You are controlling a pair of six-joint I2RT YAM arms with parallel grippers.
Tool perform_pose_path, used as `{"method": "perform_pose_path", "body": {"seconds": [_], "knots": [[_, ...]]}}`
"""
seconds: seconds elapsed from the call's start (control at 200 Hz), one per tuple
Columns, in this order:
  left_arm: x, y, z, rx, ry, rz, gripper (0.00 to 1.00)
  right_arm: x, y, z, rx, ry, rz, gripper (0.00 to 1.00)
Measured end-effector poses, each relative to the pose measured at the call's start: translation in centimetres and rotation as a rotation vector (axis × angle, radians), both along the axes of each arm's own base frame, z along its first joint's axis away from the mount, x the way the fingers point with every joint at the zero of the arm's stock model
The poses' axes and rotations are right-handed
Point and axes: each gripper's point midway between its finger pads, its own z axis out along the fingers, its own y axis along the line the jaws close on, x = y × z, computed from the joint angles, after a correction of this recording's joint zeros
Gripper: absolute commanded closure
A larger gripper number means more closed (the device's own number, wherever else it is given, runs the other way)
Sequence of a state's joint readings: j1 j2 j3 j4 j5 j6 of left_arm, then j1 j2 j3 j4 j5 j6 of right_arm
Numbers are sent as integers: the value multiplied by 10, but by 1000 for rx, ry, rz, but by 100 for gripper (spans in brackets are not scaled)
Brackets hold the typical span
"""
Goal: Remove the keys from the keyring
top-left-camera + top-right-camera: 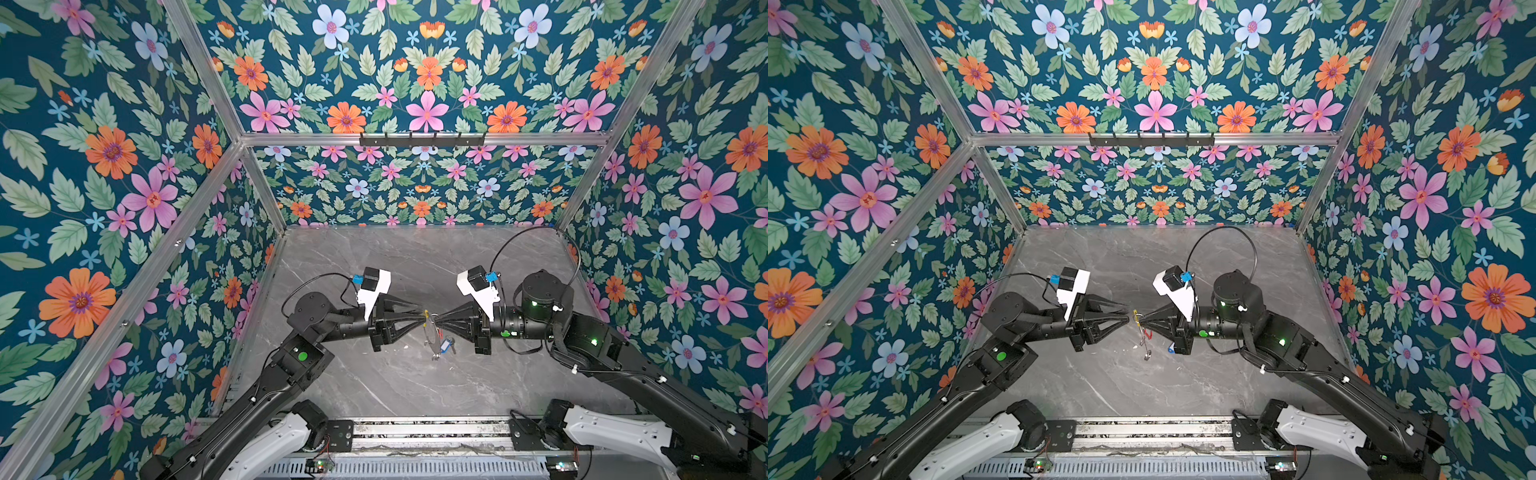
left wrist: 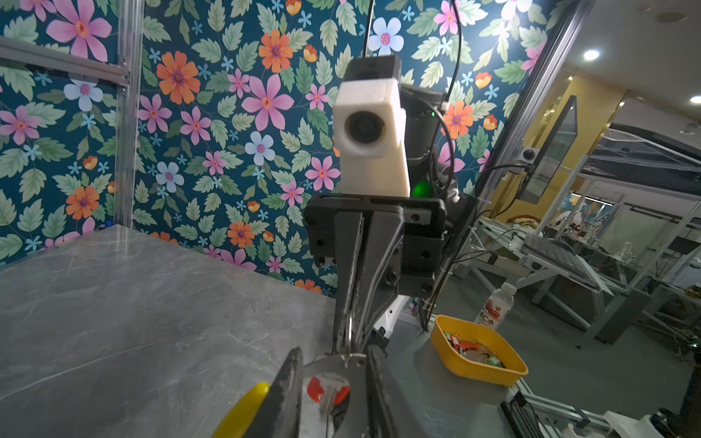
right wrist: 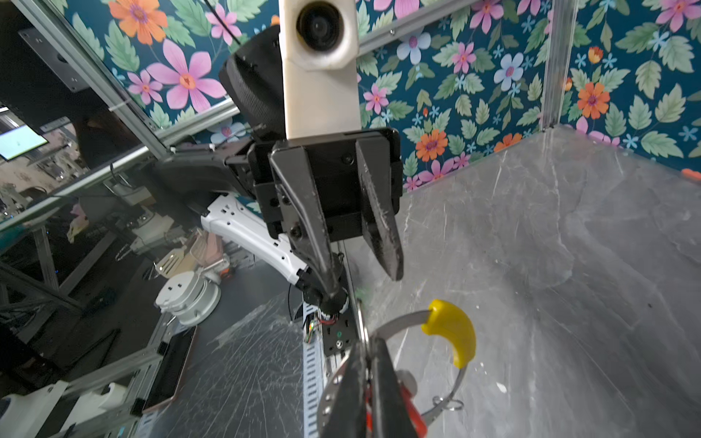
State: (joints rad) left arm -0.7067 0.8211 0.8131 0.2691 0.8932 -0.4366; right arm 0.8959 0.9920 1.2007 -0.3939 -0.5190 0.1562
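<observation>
The keyring [image 3: 398, 320], a thin silver hoop with a yellow sleeve [image 3: 453, 330], hangs above the table between both arms. My right gripper [image 3: 370, 341] is shut on its band. One of the keys, with a red tag [image 3: 411, 409], dangles from the hoop [image 1: 1144, 338] beside a small split ring [image 3: 447, 404]. My left gripper [image 1: 1127, 313] faces the right one [image 1: 1140, 320] tip to tip, open, its fingers just short of the hoop. A blue-tagged key [image 1: 445, 345] lies on the table under the right gripper.
The grey marble table [image 1: 374, 270] is walled on three sides by floral panels. A black hook rail [image 1: 422, 139] is fixed to the back wall. Beyond the table's open side stand a yellow bin [image 2: 478, 371] of tags and a bottle [image 2: 495, 309].
</observation>
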Motion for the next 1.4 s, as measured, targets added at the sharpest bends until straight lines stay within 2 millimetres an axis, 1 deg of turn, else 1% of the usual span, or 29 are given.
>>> {"method": "perform_pose_path", "body": {"seconds": [0.105, 0.175, 0.32, 0.52, 0.73, 0.82, 0.88, 1.04, 1.065, 1.29, 1.4], "knots": [[4, -3, -3, 60, 15, 8, 65, 4, -4, -11, -114, 27, -21, 100], [7, -6, -8, 104, 33, 6, 65, 6, -7, -16, -185, 41, -27, 100], [9, -10, -25, 181, 70, -19, 65, 0, -14, -29, -319, 62, -16, 100], [8, -16, -45, 245, 111, -68, 67, -5, -18, -39, -429, 69, 2, 100], [-1, -18, -52, 253, 126, -140, 67, -6, -18, -45, -476, 74, 12, 100], [-3, -20, -54, 252, 134, -167, 76, -6, -16, -48, -483, 77, 17, 100], [-5, -20, -54, 249, 134, -183, 78, -6, -16, -49, -485, 79, 19, 100], [-10, -20, -54, 238, 130, -217, 77, -6, -14, -52, -484, 82, 25, 100], [-10, -20, -54, 236, 130, -221, 78, -6, -14, -52, -483, 82, 25, 100], [-13, -21, -52, 228, 139, -247, 79, -4, -8, -48, -456, 74, 29, 100], [-14, -22, -53, 228, 140, -256, 83, -3, -6, -49, -455, 73, 30, 100]]}}
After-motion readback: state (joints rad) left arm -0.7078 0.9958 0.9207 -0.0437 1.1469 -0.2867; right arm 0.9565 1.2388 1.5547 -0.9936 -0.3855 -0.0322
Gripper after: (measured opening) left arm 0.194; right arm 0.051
